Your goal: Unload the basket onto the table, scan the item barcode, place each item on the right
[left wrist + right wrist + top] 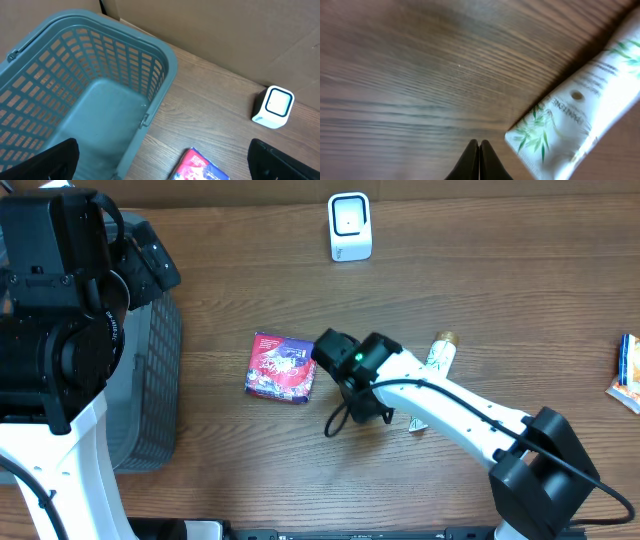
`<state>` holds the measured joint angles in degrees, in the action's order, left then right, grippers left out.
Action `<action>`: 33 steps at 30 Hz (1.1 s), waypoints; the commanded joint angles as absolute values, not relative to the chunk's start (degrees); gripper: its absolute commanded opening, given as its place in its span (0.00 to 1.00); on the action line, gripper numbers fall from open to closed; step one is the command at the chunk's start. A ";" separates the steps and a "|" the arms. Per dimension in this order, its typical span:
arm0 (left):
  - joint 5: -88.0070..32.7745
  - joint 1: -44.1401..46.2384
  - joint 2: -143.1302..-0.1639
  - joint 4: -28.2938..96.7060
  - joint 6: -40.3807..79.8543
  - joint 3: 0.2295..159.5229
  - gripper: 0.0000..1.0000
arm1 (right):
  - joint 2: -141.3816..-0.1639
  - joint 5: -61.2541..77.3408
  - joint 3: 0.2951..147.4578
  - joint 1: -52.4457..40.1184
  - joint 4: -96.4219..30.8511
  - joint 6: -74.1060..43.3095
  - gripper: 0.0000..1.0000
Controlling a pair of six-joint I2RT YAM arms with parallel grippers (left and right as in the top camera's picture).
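The white scanner (349, 226) stands upright at the back of the table, also in the left wrist view (274, 106). A red and blue packet (281, 367) lies flat mid-table. A white tube with green leaf print (580, 115) lies to its right, partly under my right arm (437, 355). My right gripper (479, 145) is shut on nothing, its tips close over bare wood just left of the tube's crimped end (380, 412). My left gripper (164, 150) stands wide open and empty, high over the basket's edge, with the packet (200, 167) off to its right.
A grey-blue plastic basket (150, 380) takes up the left side, its rim (170, 65) near the packet. Another small packet (627, 372) lies at the right table edge. A cardboard wall runs behind the scanner.
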<state>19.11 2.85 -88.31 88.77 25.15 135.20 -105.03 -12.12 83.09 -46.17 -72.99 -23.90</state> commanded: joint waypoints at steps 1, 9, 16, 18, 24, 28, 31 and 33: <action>19.88 2.59 -88.71 88.68 25.76 135.48 1.00 | -103.59 -13.41 88.95 -43.83 -75.64 -35.57 0.04; 19.88 2.59 -88.71 88.68 25.76 135.48 1.00 | -102.50 -13.61 86.61 -27.77 -77.60 -40.51 0.04; 19.88 2.59 -88.71 88.68 25.76 135.48 1.00 | -102.52 -5.21 79.99 -14.09 -68.55 -31.48 0.04; 19.88 2.59 -88.71 88.68 25.76 135.48 1.00 | -102.54 -3.79 77.28 -12.16 -65.56 -30.98 0.04; 19.88 2.59 -88.71 88.68 25.76 135.48 1.00 | -102.56 -1.37 70.70 -10.26 -58.70 -28.34 0.04; 19.88 2.59 -88.71 88.68 25.76 135.48 1.00 | -102.56 0.01 67.46 -10.26 -55.09 -27.92 0.04; 19.88 2.59 -88.71 88.68 25.76 135.48 1.00 | -102.54 3.20 67.20 -10.26 -53.30 -25.47 0.04; 19.88 2.59 -88.71 88.68 25.76 135.48 1.00 | -102.54 4.78 67.24 -10.39 -52.62 -24.18 0.04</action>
<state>19.11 2.85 -88.31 88.77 25.15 135.20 -104.09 1.13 67.16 -10.37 -53.58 -27.03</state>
